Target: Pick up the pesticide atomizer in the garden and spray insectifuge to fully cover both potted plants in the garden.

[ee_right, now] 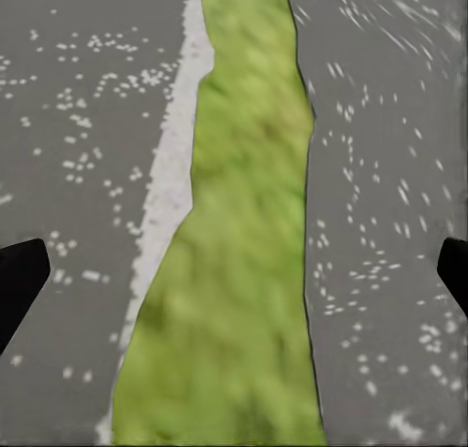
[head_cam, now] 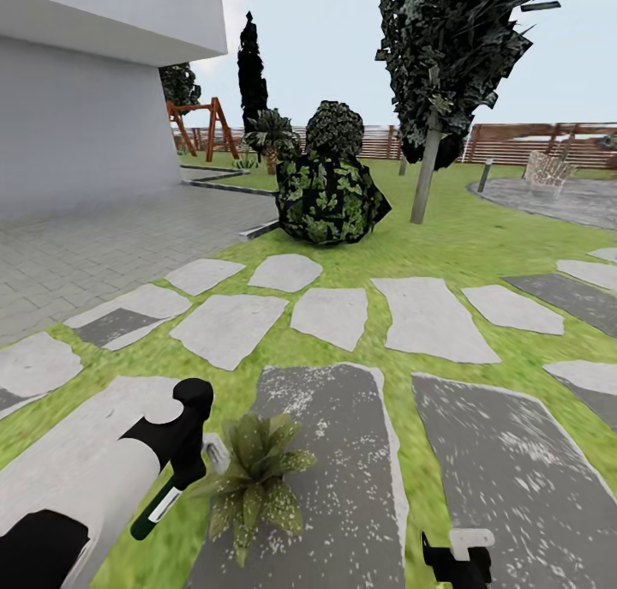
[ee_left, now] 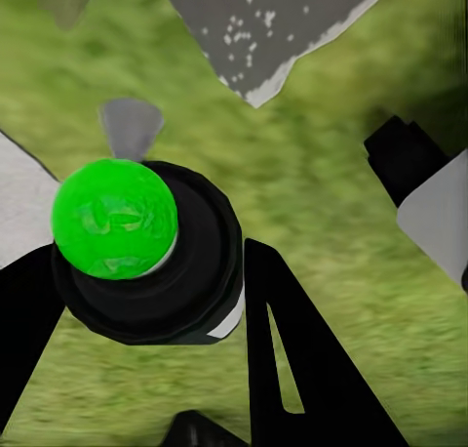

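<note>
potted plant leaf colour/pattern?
Green with faint pale speckles, on the potted plant; head view shows it best.

Your left gripper [head_cam: 176,477], with the pesticide atomizer [head_cam: 156,507] in it, sits just left of a potted plant [head_cam: 255,479] on the lawn [head_cam: 446,246], stepping stones [head_cam: 334,315] beyond, a shrub [head_cam: 330,196] farther back.

We see a slim dark green spray bottle [head_cam: 157,505] tilted over the lawn, just beside a low speckled green-leaved rosette [head_cam: 254,479] at a stepping stone's edge.
</note>
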You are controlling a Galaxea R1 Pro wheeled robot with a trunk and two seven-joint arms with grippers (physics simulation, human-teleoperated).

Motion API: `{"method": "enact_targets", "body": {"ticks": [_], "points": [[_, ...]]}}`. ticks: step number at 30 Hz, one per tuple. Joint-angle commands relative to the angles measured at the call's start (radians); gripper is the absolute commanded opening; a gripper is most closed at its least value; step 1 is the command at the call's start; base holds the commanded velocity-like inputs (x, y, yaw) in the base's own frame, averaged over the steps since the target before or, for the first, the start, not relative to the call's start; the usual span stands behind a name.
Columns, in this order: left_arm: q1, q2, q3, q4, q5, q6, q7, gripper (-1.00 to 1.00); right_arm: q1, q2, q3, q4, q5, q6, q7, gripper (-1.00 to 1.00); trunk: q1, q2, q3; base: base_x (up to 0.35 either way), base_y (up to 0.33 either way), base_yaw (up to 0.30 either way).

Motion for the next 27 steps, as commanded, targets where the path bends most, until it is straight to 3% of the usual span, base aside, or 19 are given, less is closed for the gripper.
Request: {"method": "enact_targets", "body": {"ticks": [1,5,15,27], "points": [[0.000,0.001,-0.005,-0.002,-0.005,0.011,-0.009,-1.00,-0.001,0.000,0.002,0.001,0.006,-0.002,-0.007,1.00,-0.001,0.000,-0.001,-0.318,0.124,-0.285],[0.000,0.001,-0.005,-0.002,-0.005,0.011,-0.008,-1.00,-0.001,0.000,0.002,0.001,0.007,-0.002,-0.007,1.00,-0.001,0.000,-0.001,-0.206,0.128,-0.251],[-0.010,-0.008,-0.006,-0.015,-0.005,0.015,-0.011,-1.00,-0.001,0.002,0.002,0.001,0.007,-0.002,-0.007,1.00,-0.001,0.000,-0.001,-0.009,0.007,-0.016],[-0.035,-0.020,-0.005,-0.020,-0.004,0.017,-0.011,-1.00,-0.001,0.002,0.002,0.001,0.007,-0.002,-0.007,1.00,-0.001,0.000,-0.001,0.086,0.083,-0.003]]}}
